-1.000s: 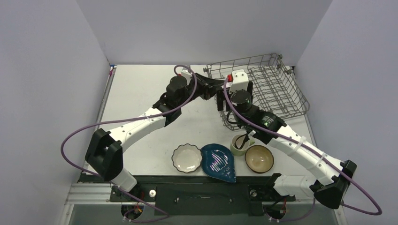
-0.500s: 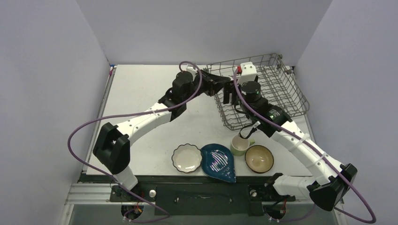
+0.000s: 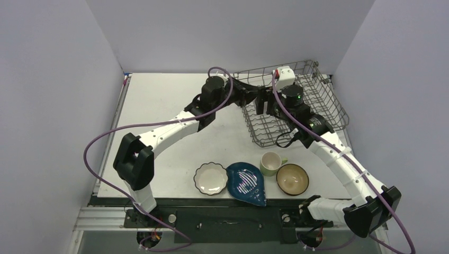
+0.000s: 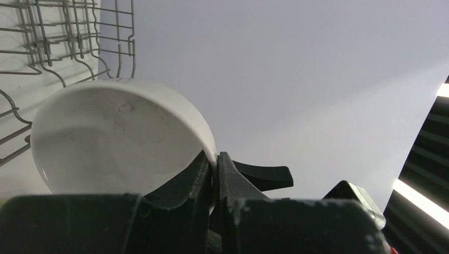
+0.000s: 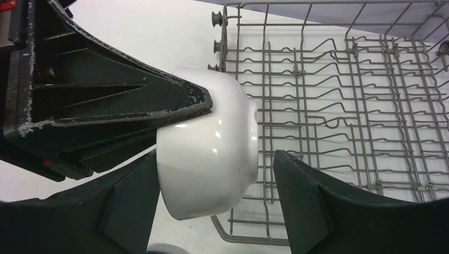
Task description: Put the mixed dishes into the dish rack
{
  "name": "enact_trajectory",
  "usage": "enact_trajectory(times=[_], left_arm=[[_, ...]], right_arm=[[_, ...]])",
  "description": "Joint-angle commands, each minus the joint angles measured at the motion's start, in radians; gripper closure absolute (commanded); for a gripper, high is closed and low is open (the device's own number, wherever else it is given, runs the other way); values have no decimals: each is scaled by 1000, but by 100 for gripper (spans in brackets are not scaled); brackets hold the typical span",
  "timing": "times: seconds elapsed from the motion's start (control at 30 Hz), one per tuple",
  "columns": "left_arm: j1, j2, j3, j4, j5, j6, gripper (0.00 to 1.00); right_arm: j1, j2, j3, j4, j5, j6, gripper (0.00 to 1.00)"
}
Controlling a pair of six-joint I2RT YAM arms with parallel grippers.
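— What lies around?
— Near the table's front edge: white scalloped plate (image 3: 210,178); blue leaf dish (image 3: 247,182); pale green mug (image 3: 270,163); brown bowl (image 3: 292,179); all short of the dish rack (image 3: 317,108).
— The small white bowl (image 5: 212,153)?
— At the rack's left edge; left gripper (image 4: 214,159) pinches its rim; right gripper (image 5: 214,159) gapes, one finger either side.

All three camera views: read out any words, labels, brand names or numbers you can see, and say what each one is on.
None: no view shows readable text.
small white bowl: plain, no mark showing.
dish rack: bare wire, no label.
dark blue leaf-shaped dish: white stripes only, no lettering.
left gripper: black fingers, no print visible.
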Motion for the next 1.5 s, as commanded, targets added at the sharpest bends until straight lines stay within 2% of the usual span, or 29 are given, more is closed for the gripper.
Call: enact_trajectory(times=[0.0, 0.23, 0.43, 0.5, 0.53, 0.57, 0.6, 0.63, 0.67, 0.73, 0.87, 0.9, 0.93, 1.07, 1.37, 1.47], left_arm=[[-3, -3, 58, 28, 20, -7, 100], [-3, 3, 65, 26, 24, -8, 100], [-1, 16, 78, 24, 37, 2, 100], [-1, 22, 83, 23, 40, 5, 100], [-1, 23, 86, 22, 41, 7, 100], [-1, 28, 89, 20, 44, 8, 100], [1, 30, 91, 20, 46, 9, 100], [2, 35, 95, 19, 50, 12, 100], [3, 37, 98, 19, 52, 12, 100], [5, 45, 103, 18, 58, 13, 100], [12, 58, 118, 19, 67, 23, 98], [14, 63, 120, 22, 69, 23, 94], [16, 64, 120, 24, 68, 24, 82], [20, 71, 119, 37, 69, 33, 55], [52, 63, 79, 25, 63, 54, 23], [101, 19, 38, -11, 44, 104, 18]], right_arm=[[-7, 22, 64, 21, -47, -41, 29], [-7, 47, 95, -5, -53, -61, 36], [-7, 44, 83, -3, -62, -55, 36], [-7, 50, 84, -3, -73, -51, 45], [-7, 54, 84, -2, -79, -51, 54], [-8, 54, 84, 0, -80, -47, 59], [-8, 56, 84, 1, -82, -44, 69], [-8, 58, 87, 3, -81, -43, 74], [-8, 60, 88, 3, -76, -41, 86], [-7, 61, 88, 3, -64, -39, 98], [-7, 63, 89, 6, -29, -34, 100], [-7, 61, 87, 11, -14, -31, 100], [-8, 61, 82, 15, -8, -26, 100], [-9, 48, 59, 57, 37, 7, 100], [-52, 54, 69, 77, 121, 54, 100], [-82, 70, 81, 65, 136, 64, 100]])
